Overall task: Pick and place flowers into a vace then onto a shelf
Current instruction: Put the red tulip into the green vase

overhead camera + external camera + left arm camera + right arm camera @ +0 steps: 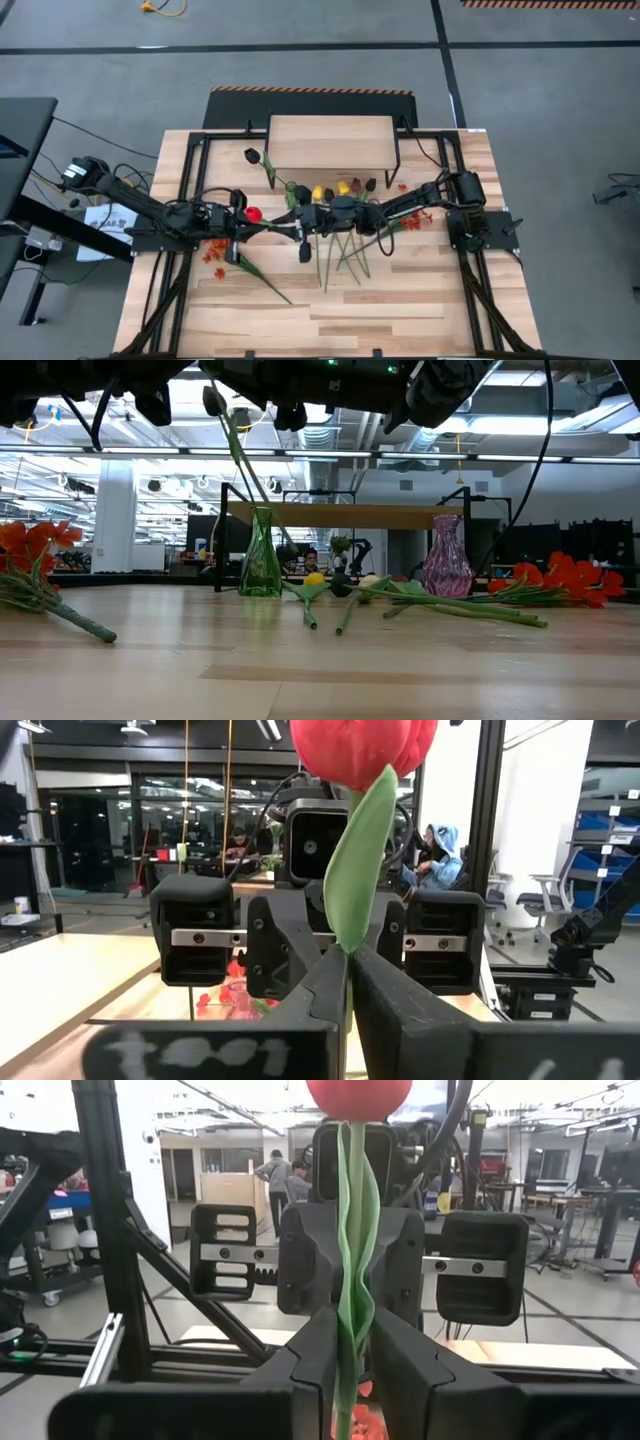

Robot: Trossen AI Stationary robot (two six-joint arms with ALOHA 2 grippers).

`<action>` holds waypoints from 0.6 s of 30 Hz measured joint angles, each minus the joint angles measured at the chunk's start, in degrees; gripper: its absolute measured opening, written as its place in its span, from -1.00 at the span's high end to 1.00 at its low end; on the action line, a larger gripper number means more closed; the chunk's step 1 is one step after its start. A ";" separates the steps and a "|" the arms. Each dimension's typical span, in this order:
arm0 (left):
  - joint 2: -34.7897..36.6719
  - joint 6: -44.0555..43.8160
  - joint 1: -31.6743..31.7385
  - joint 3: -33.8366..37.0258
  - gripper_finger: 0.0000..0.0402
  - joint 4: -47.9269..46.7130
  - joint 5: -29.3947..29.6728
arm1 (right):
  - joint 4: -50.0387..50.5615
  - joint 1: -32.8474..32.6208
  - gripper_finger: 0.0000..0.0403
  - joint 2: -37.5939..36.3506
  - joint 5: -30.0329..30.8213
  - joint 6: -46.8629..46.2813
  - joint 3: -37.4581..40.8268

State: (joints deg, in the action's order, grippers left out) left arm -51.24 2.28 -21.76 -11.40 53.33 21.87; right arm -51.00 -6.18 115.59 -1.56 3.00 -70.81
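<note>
A red tulip (252,213) stands upright in the air left of the table's middle, between my two grippers, which face each other. My left gripper (347,970) is shut on its stem. My right gripper (352,1342) reaches in from the right, its fingers slightly apart on either side of the stem and leaf (355,1280). A black tulip (212,400) leans with its stem in the green vase (260,565). Several more flowers (340,245) lie on the table in front of the shelf (330,142). My left gripper pinches the tulip's green stem (346,948) between its two fingers, just under the long leaf and well below the head. The fingers come about level from the table's left, across the stem. The tulip stands upright, clear of the table. My right gripper's fingers (310,1355) flank the stem; whether they touch it I cannot tell.
A purple vase (445,570) stands under the shelf's right end. Red-orange sprays lie at the table's left (215,248) and right (420,215). Yellow tulips (320,192) and stems cover the middle. Bare planks stretch along the near edge (320,320).
</note>
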 joint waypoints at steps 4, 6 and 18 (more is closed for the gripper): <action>0.00 -0.19 0.00 0.00 1.00 -0.54 0.21 | 1.38 0.26 0.73 -0.02 -0.05 -0.02 0.00; 0.00 -0.26 0.00 0.00 1.00 -0.87 0.27 | 2.04 0.35 0.73 -0.02 -0.05 -0.02 -0.02; 0.00 -0.85 0.00 0.02 1.00 -1.71 0.32 | 3.01 0.64 0.86 -0.04 -0.13 -0.08 -0.02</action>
State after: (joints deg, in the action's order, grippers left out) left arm -51.24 1.43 -21.76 -11.38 51.61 22.19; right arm -47.99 -5.54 115.55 -1.69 2.92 -70.83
